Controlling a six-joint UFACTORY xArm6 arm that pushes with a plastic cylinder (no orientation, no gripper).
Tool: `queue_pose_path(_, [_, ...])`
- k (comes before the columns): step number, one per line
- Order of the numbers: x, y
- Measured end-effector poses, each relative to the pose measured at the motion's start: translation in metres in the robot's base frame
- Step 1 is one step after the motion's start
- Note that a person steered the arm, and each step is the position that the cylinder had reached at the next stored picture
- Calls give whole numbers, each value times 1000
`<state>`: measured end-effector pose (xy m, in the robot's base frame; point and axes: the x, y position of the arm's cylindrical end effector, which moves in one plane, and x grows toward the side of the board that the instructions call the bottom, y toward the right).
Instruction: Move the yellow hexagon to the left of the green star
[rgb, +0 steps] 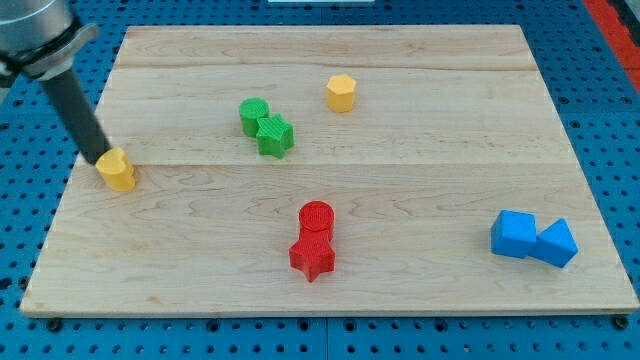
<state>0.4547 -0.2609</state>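
The yellow hexagon (341, 93) lies on the wooden board in the upper middle, to the right of and a little above the green star (275, 135). A green cylinder (254, 115) touches the star at its upper left. My tip (100, 160) is far off at the board's left side. It rests against the upper-left edge of a second yellow block (118, 171), whose shape I cannot make out. The rod rises from the tip toward the view's top left.
A red cylinder (316, 216) and a red star (313, 257) sit together in the lower middle. A blue cube (513, 233) and a blue triangular block (556, 243) sit together at the lower right. The board's left edge (62, 205) is close to my tip.
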Motion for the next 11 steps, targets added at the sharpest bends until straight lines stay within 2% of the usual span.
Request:
queue_pose_path(1, [13,-6])
queue_pose_path(2, [-27,31])
queue_pose_path(4, [54,44])
queue_pose_path(5, [75,44])
queue_pose_path(6, [28,83])
queue_pose_path(8, [-10,321])
queue_pose_path(9, [-107,388])
queue_pose_path(11, [-140,194])
